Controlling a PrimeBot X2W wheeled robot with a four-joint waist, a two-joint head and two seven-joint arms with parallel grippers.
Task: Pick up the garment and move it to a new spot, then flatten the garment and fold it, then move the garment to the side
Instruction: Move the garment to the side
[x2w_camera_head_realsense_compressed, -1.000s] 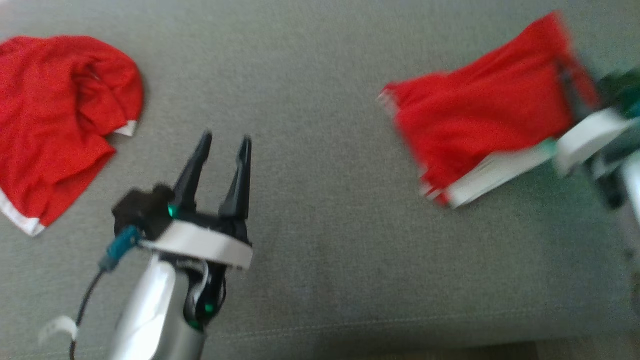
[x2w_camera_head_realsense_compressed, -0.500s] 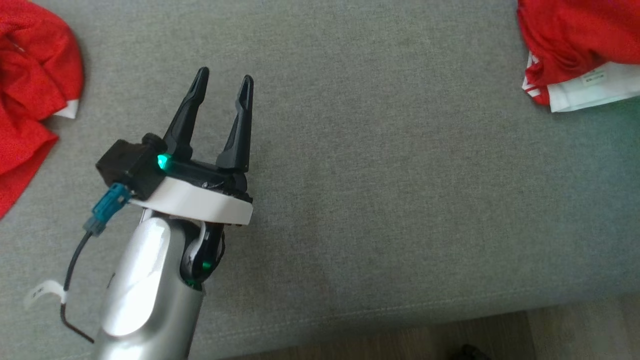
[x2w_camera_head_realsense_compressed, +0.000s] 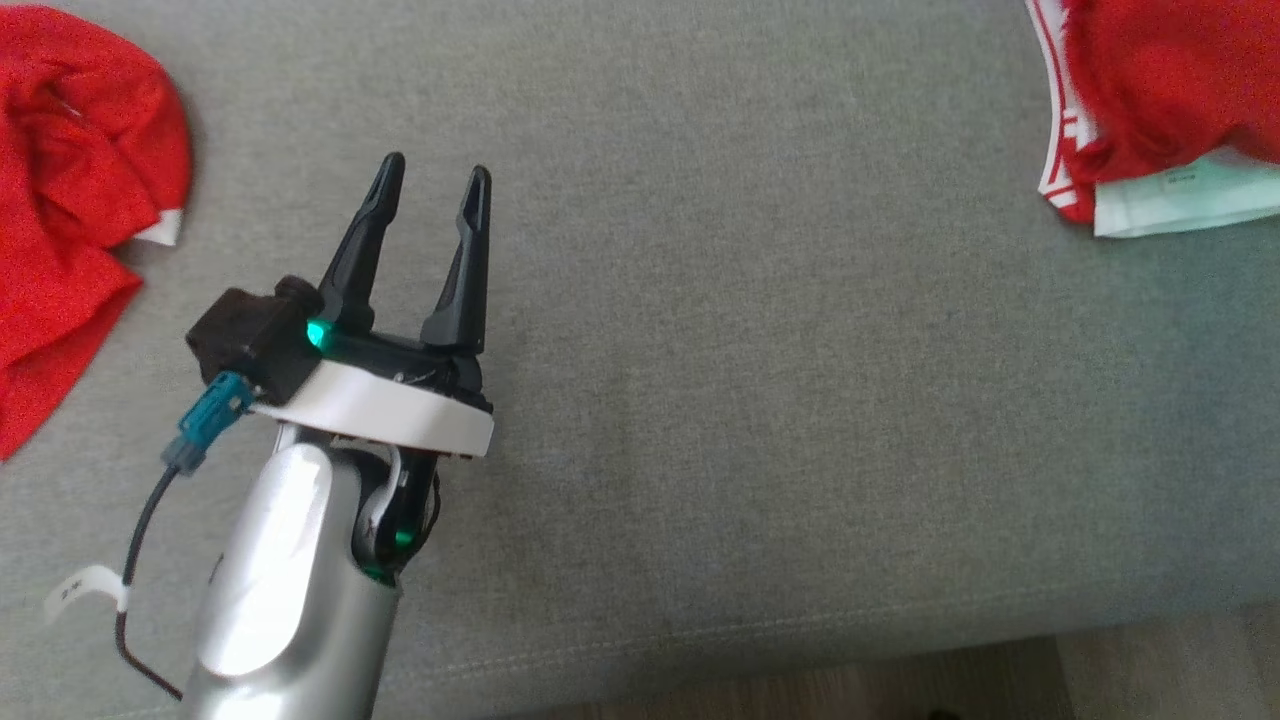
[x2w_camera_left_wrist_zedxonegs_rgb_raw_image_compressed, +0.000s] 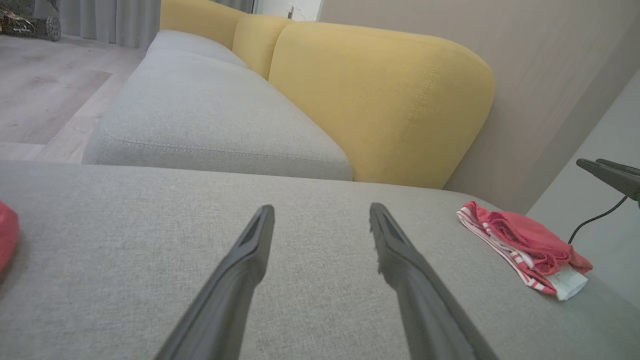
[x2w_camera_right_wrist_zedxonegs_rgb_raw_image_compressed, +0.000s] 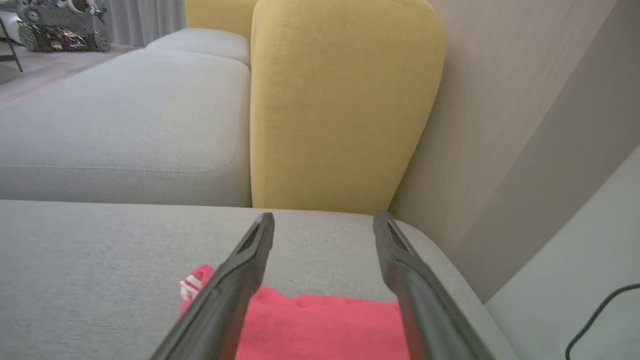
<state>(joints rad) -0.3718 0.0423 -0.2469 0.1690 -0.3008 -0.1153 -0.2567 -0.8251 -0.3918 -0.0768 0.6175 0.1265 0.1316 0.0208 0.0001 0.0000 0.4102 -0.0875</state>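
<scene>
**While left gripper (x2w_camera_head_realsense_compressed: 435, 168) hovers spread, folded red garment (x2w_camera_head_realsense_compressed: 1170, 90) lies at right end of seat**

As the head view has it, left gripper sits low and left of centre over bare grey seat cushion (x2w_camera_head_realsense_compressed: 800, 400). Its two dark fingers (x2w_camera_head_realsense_compressed: 360, 250) are apart with nothing between them, tips pointing up the view. Green light (x2w_camera_head_realsense_compressed: 317, 332) glows at the finger base. Teal connector (x2w_camera_head_realsense_compressed: 205, 430) with a dark cable hangs off the wrist's left side. Left wrist view agrees: fingers wide, only grey fabric beyond them.

Right gripper (x2w_camera_right_wrist_zedxonegs_rgb_raw_image_compressed: 324, 217), in its own wrist view, has its fingers wide apart with nothing pinched. Folded red garment lies under and between them at the bottom of that view; contact cannot be told from there. Left wrist view catches the right gripper's tips at the right edge, up and to the right of the garment, with a gap between them.

Garment is red with a white-striped edge and a pale panel with a small printed label (x2w_camera_head_realsense_compressed: 1180, 178) along its near side. It sits in the head view's upper right corner, partly cut by the frame, and rests on the cushion near the beige wall (x2w_camera_left_wrist_zedxonegs_rgb_raw_image_compressed: 550, 75).

Second red garment (x2w_camera_head_realsense_compressed: 70, 200), crumpled with a white hem, lies at the head view's left edge, well apart from the folded one and clear of the left gripper. Yellow backrest (x2w_camera_left_wrist_zedxonegs_rgb_raw_image_compressed: 380, 100) stands behind the seat. Wood floor (x2w_camera_head_realsense_compressed: 900, 690) shows along the cushion's front edge.
</scene>
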